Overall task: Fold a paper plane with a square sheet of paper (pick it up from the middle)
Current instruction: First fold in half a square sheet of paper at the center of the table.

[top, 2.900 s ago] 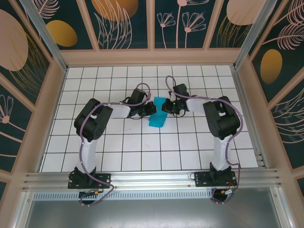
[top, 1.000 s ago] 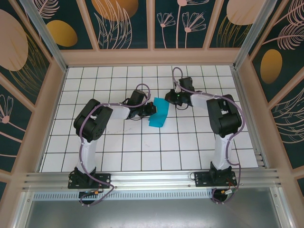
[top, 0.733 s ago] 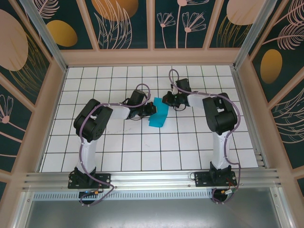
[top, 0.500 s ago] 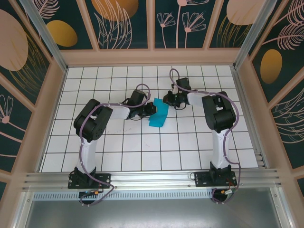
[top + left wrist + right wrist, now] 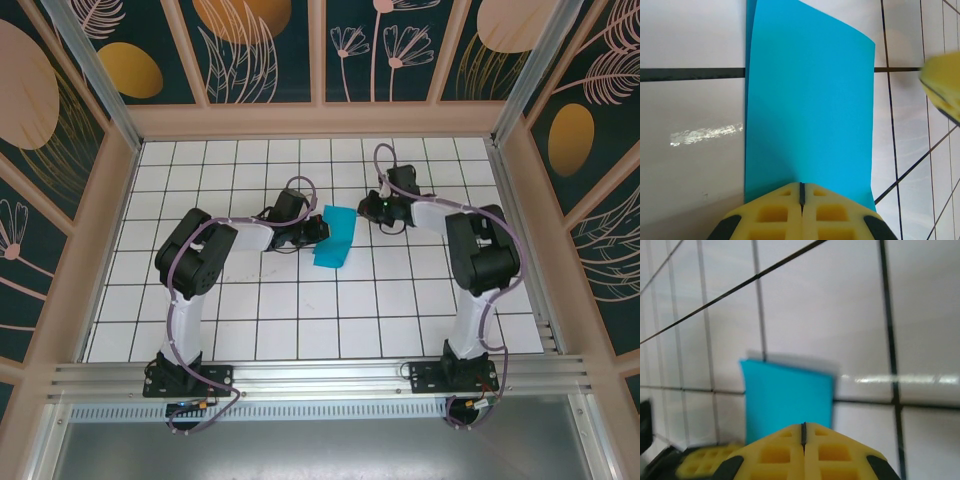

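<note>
The left gripper [image 5: 801, 186], fingers pressed together, rests its tip on one edge of the folded square sheet of paper [image 5: 810, 100], apparently pinning it flat to the table [image 5: 300, 310]. Near the sheet's far corner, the right gripper [image 5: 373, 208] hovers, fingers closed on nothing, probably ready to press a crease.

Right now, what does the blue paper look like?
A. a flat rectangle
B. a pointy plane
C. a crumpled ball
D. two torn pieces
A: the paper lies flat in one piece as a long rectangle with a slanted end and skewed corners. It has no pointed nose and no crumples.
</note>
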